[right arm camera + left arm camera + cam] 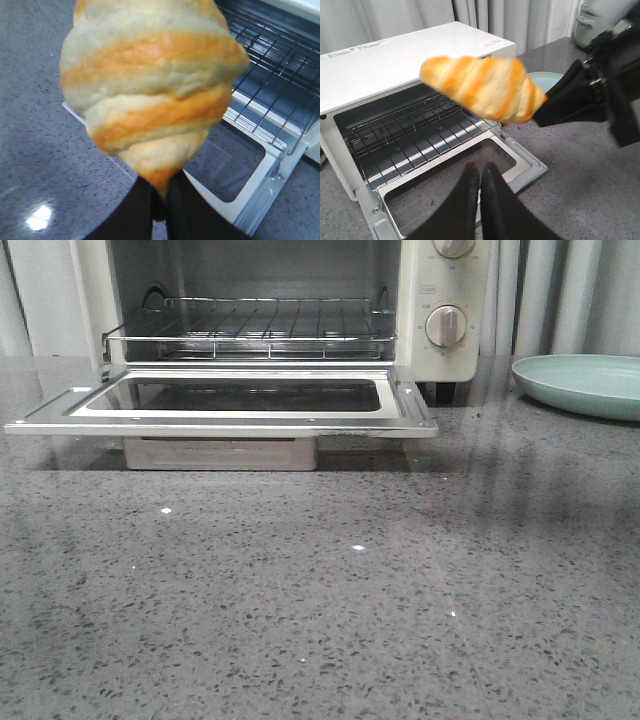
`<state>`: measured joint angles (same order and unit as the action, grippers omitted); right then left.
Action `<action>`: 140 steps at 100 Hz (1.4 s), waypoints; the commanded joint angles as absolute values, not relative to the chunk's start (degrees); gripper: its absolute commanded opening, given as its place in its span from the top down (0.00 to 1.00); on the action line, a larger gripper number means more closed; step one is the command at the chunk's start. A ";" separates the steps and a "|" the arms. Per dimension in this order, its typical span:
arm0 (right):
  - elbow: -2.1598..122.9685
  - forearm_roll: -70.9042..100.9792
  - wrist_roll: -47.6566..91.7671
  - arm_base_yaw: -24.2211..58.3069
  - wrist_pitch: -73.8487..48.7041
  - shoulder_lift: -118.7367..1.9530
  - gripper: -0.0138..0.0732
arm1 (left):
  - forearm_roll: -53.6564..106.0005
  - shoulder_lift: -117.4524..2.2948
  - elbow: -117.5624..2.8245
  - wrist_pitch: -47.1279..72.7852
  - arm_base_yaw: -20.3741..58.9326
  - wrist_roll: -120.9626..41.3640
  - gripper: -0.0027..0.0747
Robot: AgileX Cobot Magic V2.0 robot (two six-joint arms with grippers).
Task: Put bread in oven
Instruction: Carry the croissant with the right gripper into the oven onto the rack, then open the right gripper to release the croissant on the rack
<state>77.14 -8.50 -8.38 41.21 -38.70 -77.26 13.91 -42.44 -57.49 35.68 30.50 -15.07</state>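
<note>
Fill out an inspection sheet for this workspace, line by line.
Surface: grey speckled countertop, bare in front of the oven.
Job's things: oven with door folded down flat, wire rack empty; bread held in the air above the door.
Clutter: pale teal plate to the oven's right, empty.
Grippers: right gripper shut on the bread's tapered end; left gripper shut, empty.
Cables: nothing seen.
Surroundings: pale curtain behind.

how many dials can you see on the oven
2, both on the toaster oven's right-hand control panel in the front view: the upper dial is cut off by the frame's top edge, the lower dial sits below it. More may be hidden above.
</note>
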 commanded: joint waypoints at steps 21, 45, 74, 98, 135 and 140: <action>86.47 -14.03 -7.71 38.39 -32.94 -91.48 0.92 | 14.52 -42.28 -59.26 31.65 30.63 -14.96 0.99; 97.96 -15.83 -7.71 33.78 -32.98 -102.27 0.92 | 14.52 -42.28 -59.26 32.06 30.63 -14.96 0.99; 104.94 -15.23 -7.71 32.31 -35.83 -107.49 0.48 | 14.52 -42.28 -59.26 33.77 30.63 -14.96 0.99; 105.03 -15.23 -7.71 32.27 -37.19 -106.54 0.10 | 14.52 -42.28 -57.72 31.31 30.63 -14.96 0.99; 89.15 -15.01 -8.10 38.91 -42.58 -86.78 0.92 | 14.24 -29.02 -45.17 15.91 30.63 -11.41 0.99; 82.87 -15.01 -8.76 40.52 -38.31 -81.46 0.90 | 14.24 -26.51 -42.57 14.22 30.63 -11.41 0.99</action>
<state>90.02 -14.27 -8.19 38.45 -46.29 -91.74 13.91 -29.83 -44.92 22.13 30.50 -12.22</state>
